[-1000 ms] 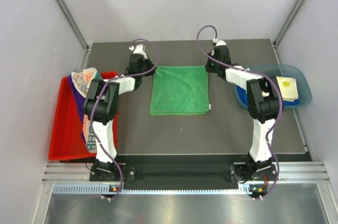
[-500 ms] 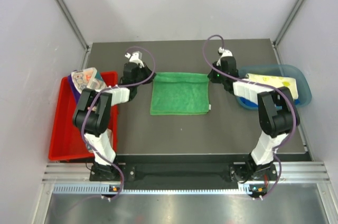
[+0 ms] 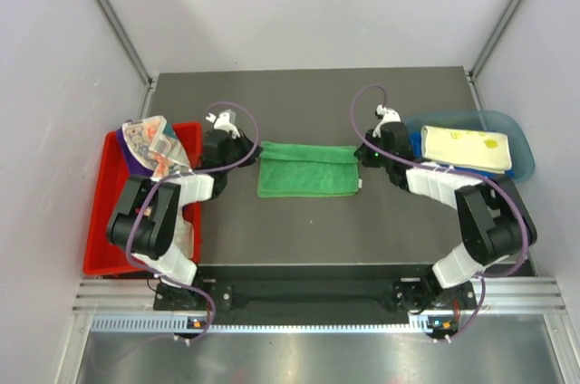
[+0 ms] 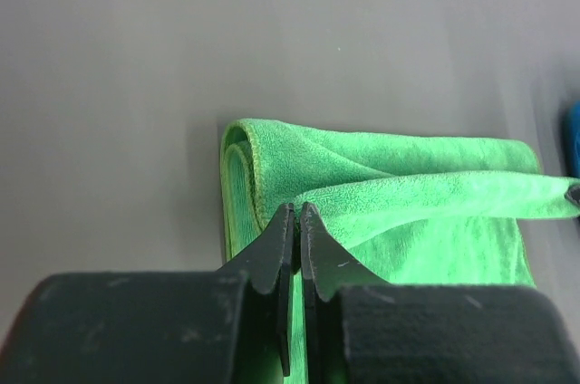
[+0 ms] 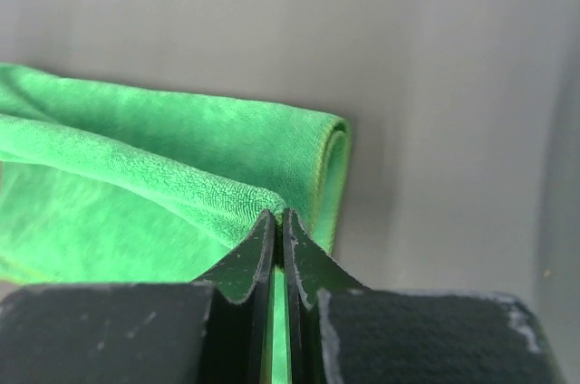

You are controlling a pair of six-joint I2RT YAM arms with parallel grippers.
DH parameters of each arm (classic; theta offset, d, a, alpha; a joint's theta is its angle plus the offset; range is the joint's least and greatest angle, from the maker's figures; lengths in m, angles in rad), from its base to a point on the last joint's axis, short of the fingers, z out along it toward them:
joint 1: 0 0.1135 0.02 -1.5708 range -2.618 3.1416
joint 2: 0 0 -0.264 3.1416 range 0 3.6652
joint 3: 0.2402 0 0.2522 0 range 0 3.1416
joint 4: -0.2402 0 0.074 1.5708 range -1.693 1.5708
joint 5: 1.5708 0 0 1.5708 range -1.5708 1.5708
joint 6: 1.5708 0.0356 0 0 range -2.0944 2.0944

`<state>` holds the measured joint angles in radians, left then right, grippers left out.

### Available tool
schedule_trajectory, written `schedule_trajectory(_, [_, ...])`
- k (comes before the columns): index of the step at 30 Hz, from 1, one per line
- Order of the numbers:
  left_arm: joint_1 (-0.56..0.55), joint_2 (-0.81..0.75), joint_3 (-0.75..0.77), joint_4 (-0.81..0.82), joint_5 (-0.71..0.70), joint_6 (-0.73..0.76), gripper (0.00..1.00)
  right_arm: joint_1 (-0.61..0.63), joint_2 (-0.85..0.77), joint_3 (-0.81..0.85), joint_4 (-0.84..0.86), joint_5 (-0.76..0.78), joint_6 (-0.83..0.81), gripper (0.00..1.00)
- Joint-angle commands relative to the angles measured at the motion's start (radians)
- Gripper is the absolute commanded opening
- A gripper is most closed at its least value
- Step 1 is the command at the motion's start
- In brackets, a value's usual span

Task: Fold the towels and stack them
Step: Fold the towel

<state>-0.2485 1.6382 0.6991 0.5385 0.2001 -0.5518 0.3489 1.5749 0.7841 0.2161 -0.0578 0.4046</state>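
Note:
The green towel (image 3: 306, 171) lies mid-table, its far edge lifted and carried over toward the near edge. My left gripper (image 3: 260, 150) is shut on the towel's left far corner; in the left wrist view the left gripper (image 4: 297, 210) pinches the green towel (image 4: 408, 189). My right gripper (image 3: 359, 154) is shut on the right far corner, and the right wrist view shows that gripper (image 5: 278, 216) pinching the raised edge of the green towel (image 5: 163, 153). More towels, purple and white with orange lettering (image 3: 149, 144), are heaped in the red tray. A pale yellow towel (image 3: 467, 147) rests on the blue bin.
The red tray (image 3: 107, 230) sits at the table's left edge, beside the left arm. The translucent blue bin (image 3: 524, 156) stands at the right edge, close behind the right arm. Grey walls enclose the table on three sides.
Both grippers have drawn the green towel's far edge toward the near side, so the towel now shows about two thirds as deep. Both arms have pulled back and spread outward.

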Motion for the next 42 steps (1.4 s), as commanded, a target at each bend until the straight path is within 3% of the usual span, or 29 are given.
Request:
schedule_trajectory(1, [-0.008, -0.086, -0.047, 0.077, -0.025, -0.016, 0.00, 0.041, -0.090, -0.040, 0.058, 0.044, 0.011, 0.00])
schedule_trajectory(13, [-0.021, -0.242, -0.190, 0.037, -0.022, -0.031, 0.00, 0.085, -0.213, -0.154, 0.039, 0.108, 0.033, 0.00])
schedule_trajectory(24, [-0.037, -0.252, -0.273, 0.066, -0.007, -0.053, 0.01, 0.105, -0.242, -0.233, 0.065, 0.105, 0.063, 0.00])
schedule_trajectory(27, [-0.038, -0.251, -0.293, 0.080, -0.004, -0.071, 0.13, 0.110, -0.233, -0.255, 0.071, 0.102, 0.072, 0.01])
schedule_trajectory(28, [-0.041, -0.256, -0.296, 0.078, -0.004, -0.074, 0.24, 0.110, -0.234, -0.259, 0.071, 0.093, 0.076, 0.03])
schedule_trajectory(31, [-0.043, -0.302, -0.306, 0.049, -0.016, -0.080, 0.34, 0.110, -0.265, -0.264, 0.051, 0.076, 0.080, 0.21])
schedule_trajectory(32, [-0.043, -0.319, -0.297, 0.022, -0.024, -0.077, 0.36, 0.108, -0.277, -0.264, 0.040, 0.078, 0.077, 0.31])
schedule_trajectory(35, [-0.043, -0.399, -0.261, -0.107, -0.063, -0.063, 0.37, 0.108, -0.325, -0.247, -0.036, 0.099, 0.076, 0.39])
schedule_trajectory(39, [-0.046, -0.494, -0.216, -0.245, -0.120, -0.051, 0.37, 0.116, -0.377, -0.203, -0.141, 0.127, 0.088, 0.41])
schedule_trajectory(42, [-0.060, -0.471, -0.155, -0.301, -0.107, -0.051, 0.34, 0.137, -0.380, -0.149, -0.185, 0.137, 0.094, 0.41])
